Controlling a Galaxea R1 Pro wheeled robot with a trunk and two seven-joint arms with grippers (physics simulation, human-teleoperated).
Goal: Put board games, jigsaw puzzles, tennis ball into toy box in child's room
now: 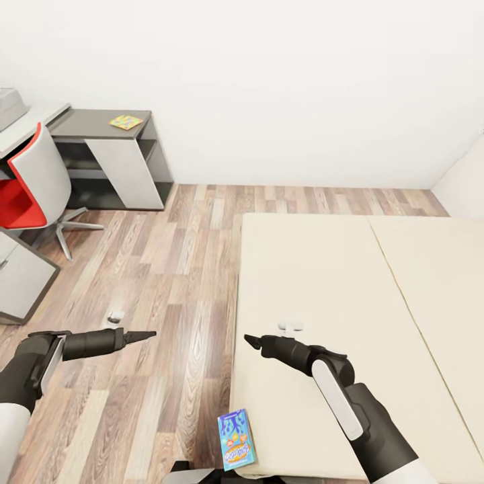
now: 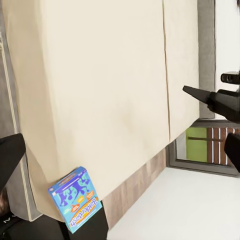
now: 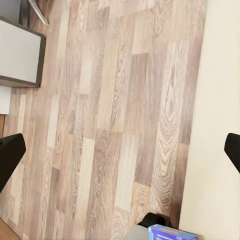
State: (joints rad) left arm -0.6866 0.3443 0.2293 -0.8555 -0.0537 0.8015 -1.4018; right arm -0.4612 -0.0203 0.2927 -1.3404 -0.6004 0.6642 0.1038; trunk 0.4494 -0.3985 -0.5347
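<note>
The small blue board game [image 1: 236, 439] lies on the near corner of the bed [image 1: 323, 282], overhanging its edge. Just beyond it the right end effector [image 1: 250, 341] hangs over the bed and the left end effector [image 1: 149, 333] over the floor beside the bed, both empty, with fingers spread in the wrist views. Well beyond the bed, a jigsaw puzzle [image 1: 126, 122] lies on the counter's [image 1: 87, 124] dark grey part by the wall
</note>
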